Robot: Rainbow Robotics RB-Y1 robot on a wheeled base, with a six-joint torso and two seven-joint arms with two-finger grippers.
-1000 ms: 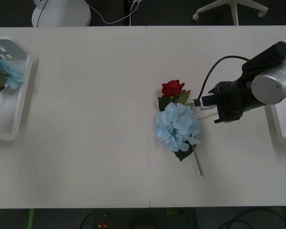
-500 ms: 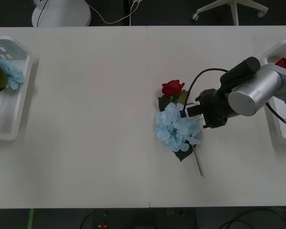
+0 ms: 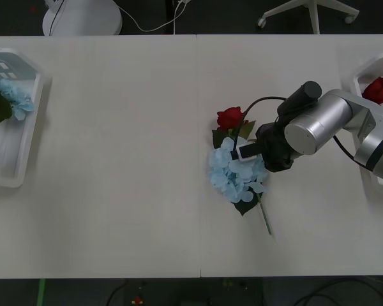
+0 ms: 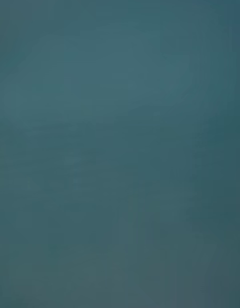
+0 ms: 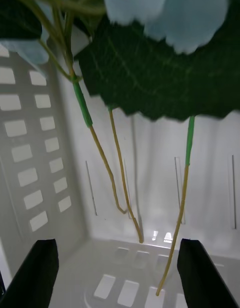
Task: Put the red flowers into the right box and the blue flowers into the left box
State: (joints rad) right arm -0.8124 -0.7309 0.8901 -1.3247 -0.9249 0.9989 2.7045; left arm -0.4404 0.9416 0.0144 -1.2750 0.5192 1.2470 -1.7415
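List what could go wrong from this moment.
1. The right end effector sits over the spot where the red rose and the blue flower overlap in the middle of the table. A grasp here might catch both, or the wrong one.
2. The rose's stem seems to run under the blue flower, so lifting either could drag the other.
3. The left end effector is open inside the left box, among thin stems that could snag.

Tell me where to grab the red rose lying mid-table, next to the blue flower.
Go for the red rose at the bloom, coming from above on its far side. The blue flower lies over part of its stem, but the head and the leaves below it are free. The right gripper sits above the blue flower now, just nearer than the rose.
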